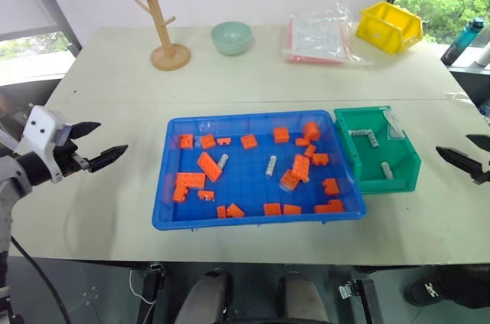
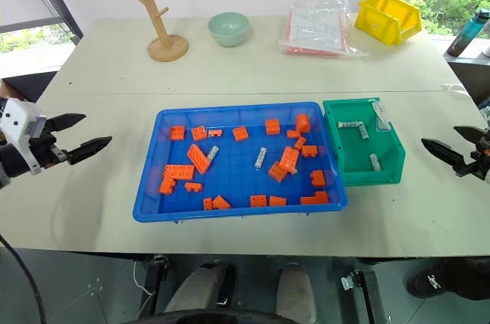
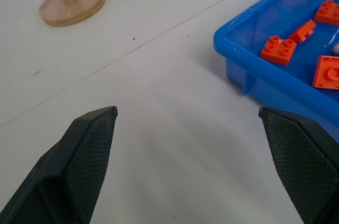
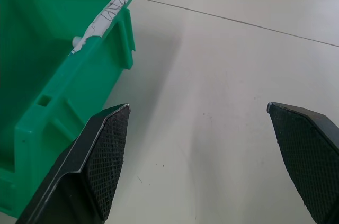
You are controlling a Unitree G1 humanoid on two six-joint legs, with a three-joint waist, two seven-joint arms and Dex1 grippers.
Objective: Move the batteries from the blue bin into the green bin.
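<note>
The blue bin [image 1: 253, 116] lies mid-table, holding many orange bricks [image 1: 208, 166] and two silver batteries [image 1: 270, 166] [image 1: 223, 161]. Against its right side stands the green bin [image 1: 412, 157] with three batteries [image 1: 387, 170] inside. My left gripper [image 1: 112, 138] hovers open and empty over bare table left of the blue bin; in the left wrist view the left gripper [image 3: 187, 110] faces the blue bin's corner [image 3: 233, 36]. To the right of the green bin hangs my right gripper [image 1: 453, 145], also open and empty. The right wrist view has the right gripper [image 4: 198, 105] beside the green bin [image 4: 63, 75].
At the back of the table stand a wooden peg rack [image 1: 157, 18], a pale green bowl [image 1: 231, 37], a clear plastic bag [image 1: 321, 37] and a yellow bin [image 1: 389, 27]. A bottle [image 1: 463, 40] stands beyond the far right edge.
</note>
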